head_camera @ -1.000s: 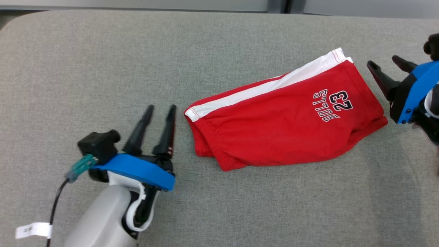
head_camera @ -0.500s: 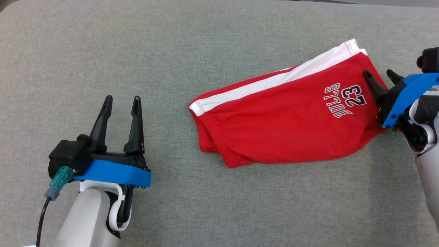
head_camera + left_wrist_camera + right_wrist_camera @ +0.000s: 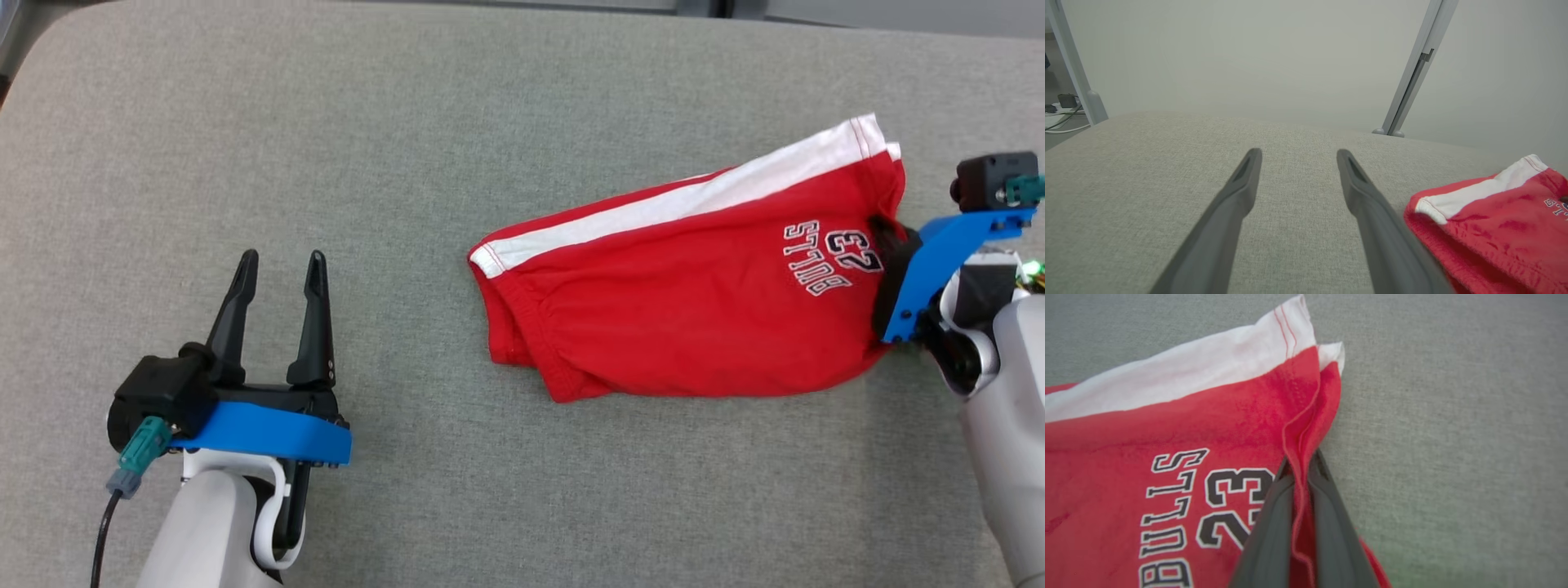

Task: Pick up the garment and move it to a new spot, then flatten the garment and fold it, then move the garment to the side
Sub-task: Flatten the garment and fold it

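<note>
A pair of red shorts (image 3: 686,294) with a white side stripe and "BULLS 23" lettering lies folded on the grey padded surface, right of centre. My right gripper (image 3: 886,233) is shut on the hem at the shorts' right edge, and the right wrist view shows a pinched fold of red cloth (image 3: 1300,457) between its two fingers (image 3: 1274,522). My left gripper (image 3: 280,263) stands open over bare fabric at the lower left, well apart from the shorts' waistband end (image 3: 1490,228), with nothing between its fingers.
The grey padded table (image 3: 408,147) runs wide under everything, its rounded far-left corner in sight. Beyond its far edge stand a pale wall and a metal post (image 3: 1412,77). Cables lie on the floor at the far left (image 3: 1061,118).
My right gripper came in from the right onto the shorts' hem and shut on it, bunching the cloth. My left gripper drew back left, away from the waistband. The head camera shifted.
</note>
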